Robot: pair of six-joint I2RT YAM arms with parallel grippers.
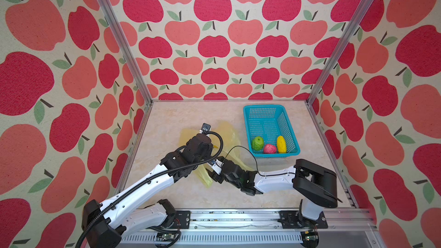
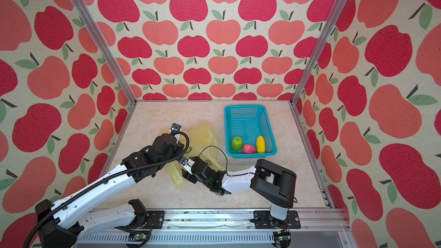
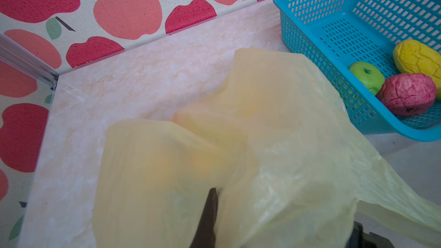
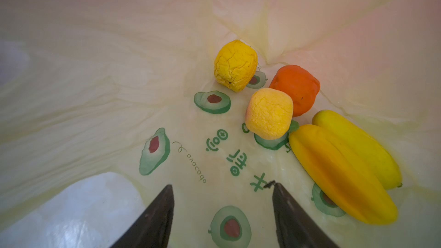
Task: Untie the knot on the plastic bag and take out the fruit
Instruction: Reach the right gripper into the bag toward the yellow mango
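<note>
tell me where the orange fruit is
Right wrist view: the orange fruit lies inside the plastic bag left of the basket, beside the yellow-orange fruit, near the wrinkled yellow fruit.

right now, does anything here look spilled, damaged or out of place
Nothing spilled: three fruits sit in the basket, others lie inside the bag. Only wear stands out: the pink fruit in the basket and a yellow fruit in the bag have cracked, wrinkled skins. The left claw pinches the crumpled bag.
</note>
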